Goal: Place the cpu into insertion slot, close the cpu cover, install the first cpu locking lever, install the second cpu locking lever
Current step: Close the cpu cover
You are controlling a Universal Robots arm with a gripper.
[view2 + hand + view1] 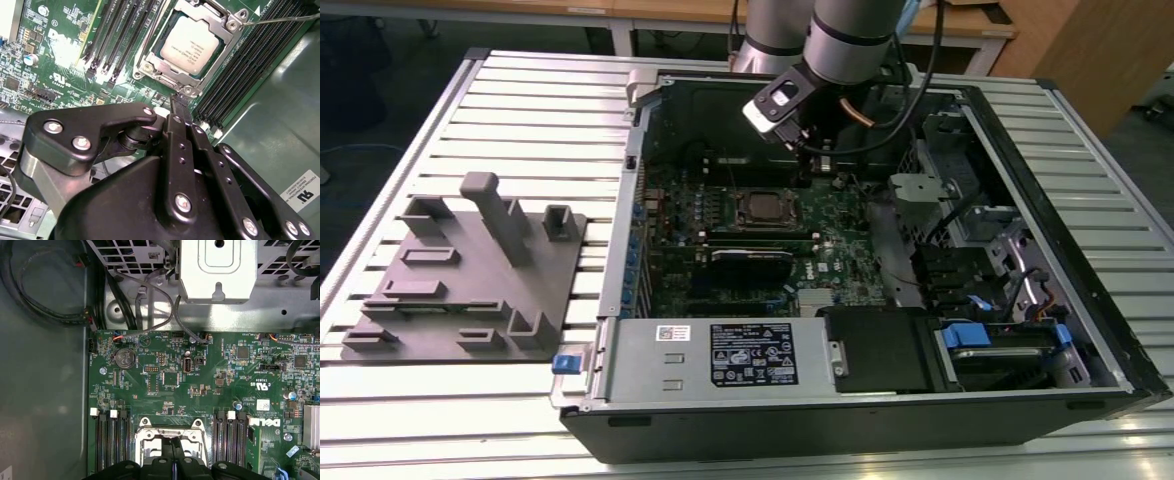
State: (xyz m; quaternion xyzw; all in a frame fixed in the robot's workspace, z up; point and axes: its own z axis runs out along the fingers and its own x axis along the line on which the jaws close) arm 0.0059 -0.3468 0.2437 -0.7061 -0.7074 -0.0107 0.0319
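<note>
your gripper has its fingers pressed together on nothing, tips just beside the rim of the insertion slot near the motherboard's middle. you see the cpu seated inside, the cpu cover flat around it.

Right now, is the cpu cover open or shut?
Shut: in the second wrist view the cpu cover lies flat, framing the cpu.
</note>
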